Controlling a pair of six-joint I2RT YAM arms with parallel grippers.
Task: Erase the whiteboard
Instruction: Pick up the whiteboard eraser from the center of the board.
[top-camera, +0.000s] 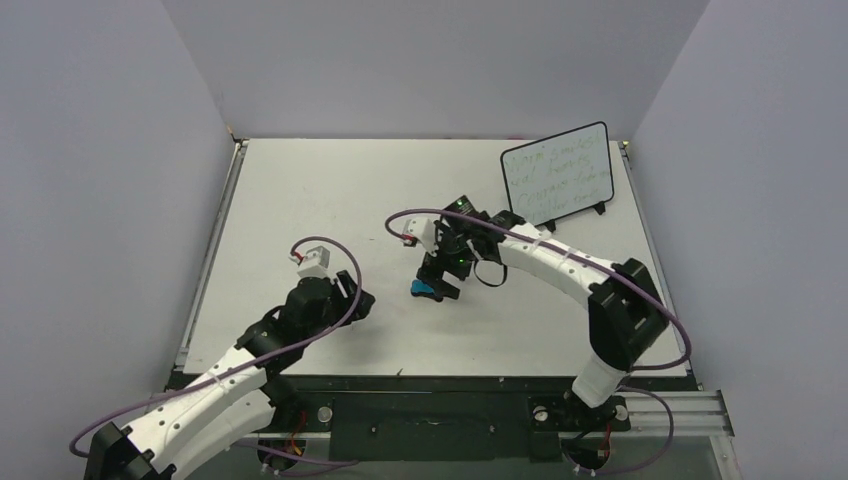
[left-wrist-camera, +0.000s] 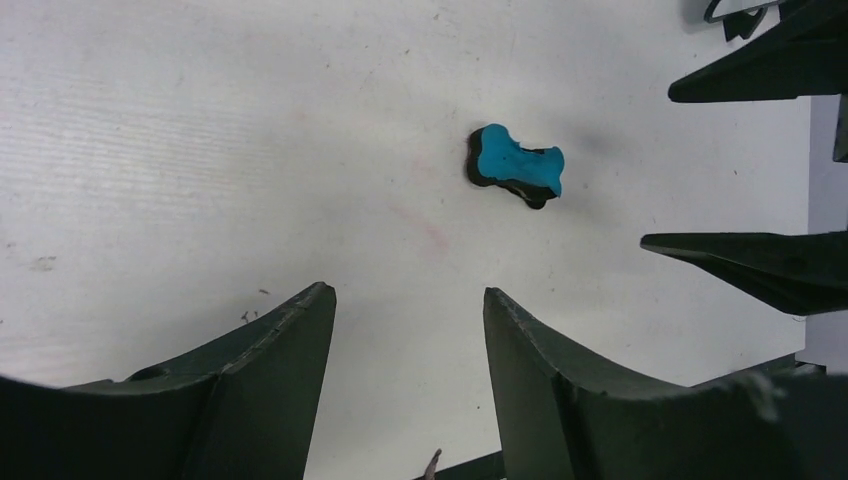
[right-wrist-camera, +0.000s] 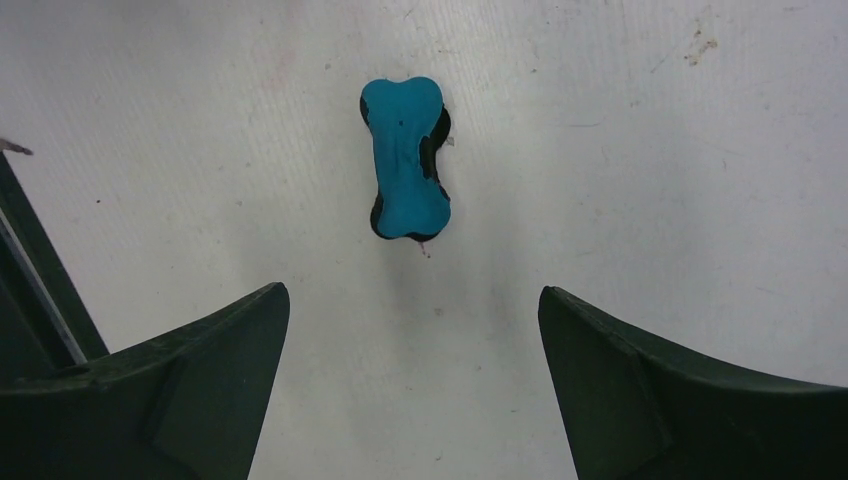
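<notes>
The whiteboard stands tilted at the table's back right, with faint green handwriting on it. A small blue bone-shaped eraser lies flat on the table near the middle; both wrist views show it, the eraser and the eraser. My right gripper hangs over it, open, with nothing between the fingers; in the right wrist view the right gripper stands just short of the eraser. My left gripper is open and empty, to the left of the eraser and apart from it.
The board rests on two short black feet. A metal rail runs along the table's left edge. The right arm's fingers reach into the left wrist view at the right.
</notes>
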